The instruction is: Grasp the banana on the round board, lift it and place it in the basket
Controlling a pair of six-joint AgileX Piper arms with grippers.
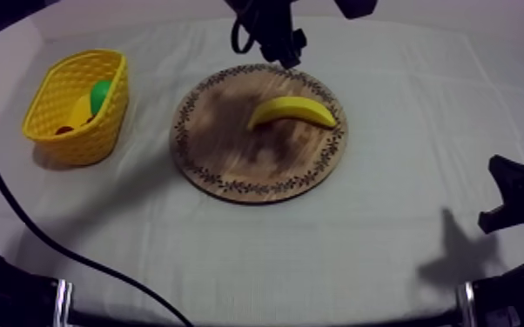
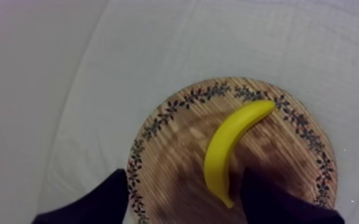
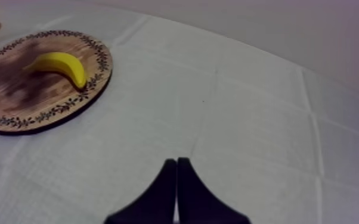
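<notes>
Over board (image 1: 231, 152), left pincer (image 2: 182, 179) wide above banana (image 1: 292, 110); right pincer (image 3: 177, 173) closed, empty; basket (image 1: 91, 143) contents half-hidden.

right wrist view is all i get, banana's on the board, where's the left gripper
Observer: The left gripper hangs over the far rim of the wooden board, just beyond the banana.
Operator: open or shut
Observer: Open. In the left wrist view its fingers stand apart, with one end of the banana between them.
Operator: basket empty
Observer: No. The yellow basket, left of the board in the top view, holds a green fruit, a yellow one and something red.
</notes>
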